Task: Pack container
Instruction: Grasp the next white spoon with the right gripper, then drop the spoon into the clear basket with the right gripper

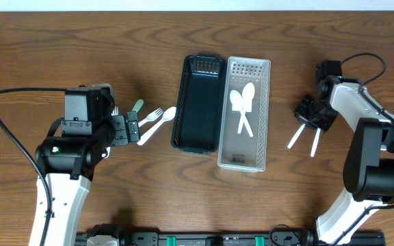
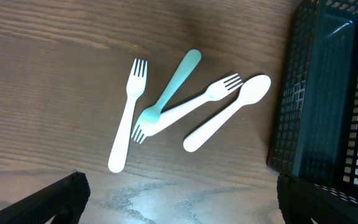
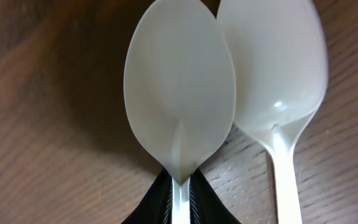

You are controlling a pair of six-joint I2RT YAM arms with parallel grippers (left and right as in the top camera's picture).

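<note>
Centrally we see two bins side by side, long walls touching: the dark bin [image 1: 198, 116] toward the left arm and the pale bin [image 1: 243, 152] toward the right arm. In the pale bin lies a crossed pair [image 1: 243, 104] of white spoons, bowls toward its far end. Out on the wood to the right of the bins, the right gripper [image 3: 179, 198] is clenched on the neck of the held spoon [image 3: 179, 93], whose bowl sits low over the table. The loose spoon [image 3: 278, 62] lies just beside it, bowls touching or nearly so; we cannot tell which. On the other side, the left gripper [image 1: 132, 128] hangs released, fingers spread wide, over a small scatter of cutlery near the dark bin's long wall. There, a white fork [image 2: 128, 118] lies apart at the outer edge, a teal piece [image 2: 173, 87] crosses a second fork [image 2: 194, 102], and the left spoon [image 2: 229, 115] lies nearest the dark bin, not touching it.
</note>
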